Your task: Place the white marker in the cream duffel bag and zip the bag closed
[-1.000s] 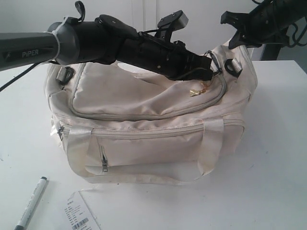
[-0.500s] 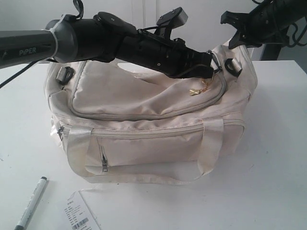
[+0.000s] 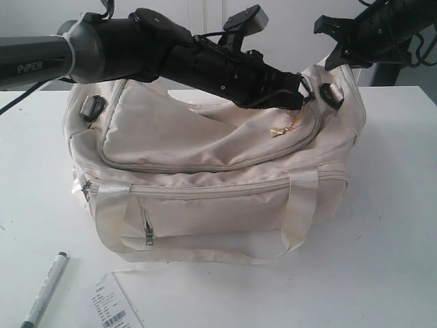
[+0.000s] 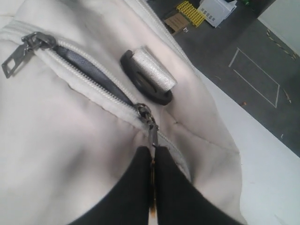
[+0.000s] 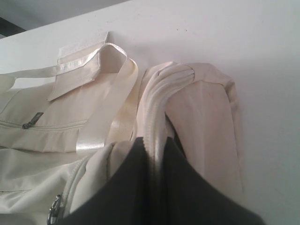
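Observation:
The cream duffel bag (image 3: 205,171) stands in the middle of the white table. My left gripper (image 4: 153,151) reaches across its top to the right end and is shut on the top zipper's metal pull, just behind the slider (image 4: 145,112). Beyond the slider the zipper gapes a little, showing dark lining (image 4: 93,77). A gold charm (image 3: 276,130) dangles below that gripper. My right gripper (image 5: 157,143) is shut on a bunched fold of cream fabric at the bag's right end. The white marker (image 3: 44,290), dark cap up, lies on the table at the front left, outside the bag.
A white barcoded paper tag (image 3: 113,307) lies beside the marker. A black buckle with a silver strap (image 4: 147,77) sits on the bag's end near the zipper. The table's far edge (image 3: 403,89) runs behind the bag, with floor beyond.
My left arm has risen slightly. The right arm, the marker and the tag have not moved.

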You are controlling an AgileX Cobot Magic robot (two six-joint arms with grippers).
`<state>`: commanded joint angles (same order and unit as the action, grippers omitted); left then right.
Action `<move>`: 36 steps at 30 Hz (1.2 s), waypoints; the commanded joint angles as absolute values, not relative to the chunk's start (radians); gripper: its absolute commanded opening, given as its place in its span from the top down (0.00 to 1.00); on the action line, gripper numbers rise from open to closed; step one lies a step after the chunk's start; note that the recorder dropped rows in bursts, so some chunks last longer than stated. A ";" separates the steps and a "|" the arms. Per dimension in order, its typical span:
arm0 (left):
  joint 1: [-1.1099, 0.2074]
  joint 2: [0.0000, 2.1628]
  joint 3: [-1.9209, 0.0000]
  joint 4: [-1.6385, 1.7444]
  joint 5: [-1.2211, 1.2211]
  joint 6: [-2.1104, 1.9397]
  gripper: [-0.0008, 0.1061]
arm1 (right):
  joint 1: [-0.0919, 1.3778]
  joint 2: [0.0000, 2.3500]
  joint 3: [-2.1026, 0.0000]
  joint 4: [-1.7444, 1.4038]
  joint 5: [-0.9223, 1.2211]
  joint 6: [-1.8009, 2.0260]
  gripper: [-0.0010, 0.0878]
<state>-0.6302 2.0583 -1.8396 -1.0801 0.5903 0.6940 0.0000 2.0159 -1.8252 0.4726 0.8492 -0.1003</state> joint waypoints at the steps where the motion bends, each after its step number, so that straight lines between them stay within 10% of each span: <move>1: -0.630 2.055 -1.840 -1.080 0.598 0.690 0.99 | 0.000 2.016 -1.825 0.473 0.849 -0.100 0.99; 36: -0.630 2.036 -1.840 -1.023 0.787 0.647 0.99 | 0.000 2.016 -1.825 0.473 0.860 -0.082 0.99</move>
<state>-0.6302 2.0360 -1.8396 -1.0234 0.7866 0.6470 0.0000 2.0159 -1.8252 0.4726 0.8602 -0.0823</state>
